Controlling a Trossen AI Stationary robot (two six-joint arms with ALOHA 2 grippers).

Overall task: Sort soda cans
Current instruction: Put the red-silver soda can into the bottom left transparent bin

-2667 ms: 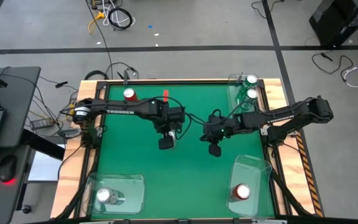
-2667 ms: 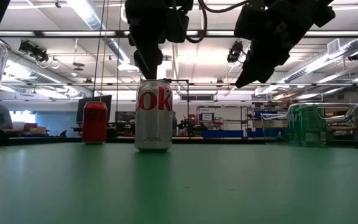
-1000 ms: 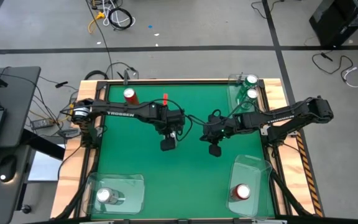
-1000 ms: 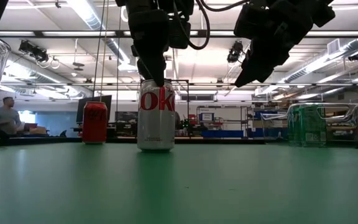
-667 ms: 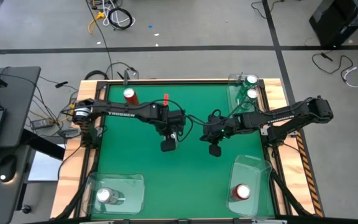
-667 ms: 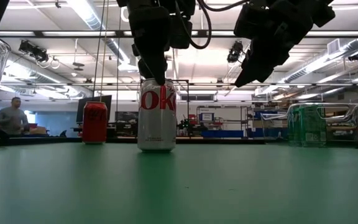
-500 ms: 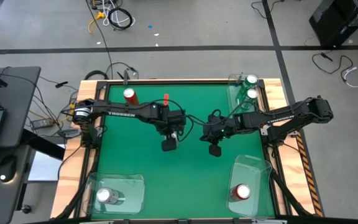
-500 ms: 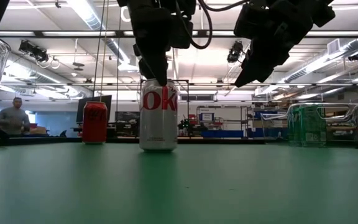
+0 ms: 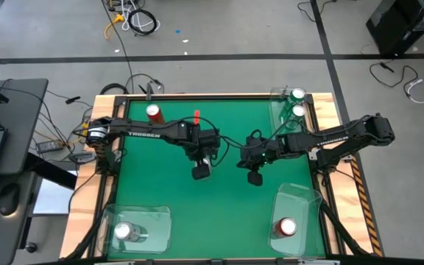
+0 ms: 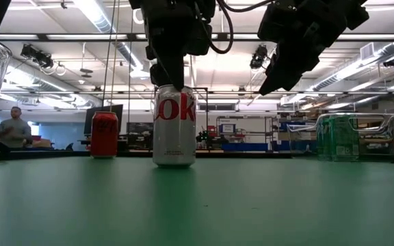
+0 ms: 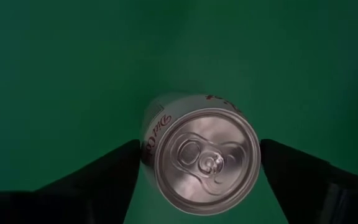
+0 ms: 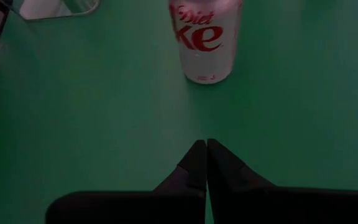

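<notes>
A silver Diet Coke can point(image 10: 174, 126) stands upright on its base at the middle of the green table. My left gripper point(image 9: 201, 171) hangs over it, pointing down and open. In the left wrist view its fingers stand on either side of the can's top point(image 11: 205, 160). My right gripper point(image 9: 254, 177) hovers shut above the table to the can's right, with the can point(image 12: 205, 37) in front of it. A red can point(image 9: 153, 112) stands by the far edge at the left. My left gripper comes at the silver can from above, one fingertip point(image 11: 129, 155) on each side of its top rim point(image 11: 157, 134). I cannot tell whether either finger touches the can. The can stands upright on the table.
Clear bins sit at three corners. The far-right one point(image 9: 282, 121) holds two green cans point(image 9: 297, 103), the near-left one point(image 9: 153, 221) a silver can point(image 9: 124, 231), the near-right one point(image 9: 300, 199) a red can point(image 9: 286, 227). A person shows in the room behind point(image 10: 9, 126).
My left gripper has crept slightly toward the table's right and near edge, staying open above the silver can. The can shows a little farther right in the low view than before.
</notes>
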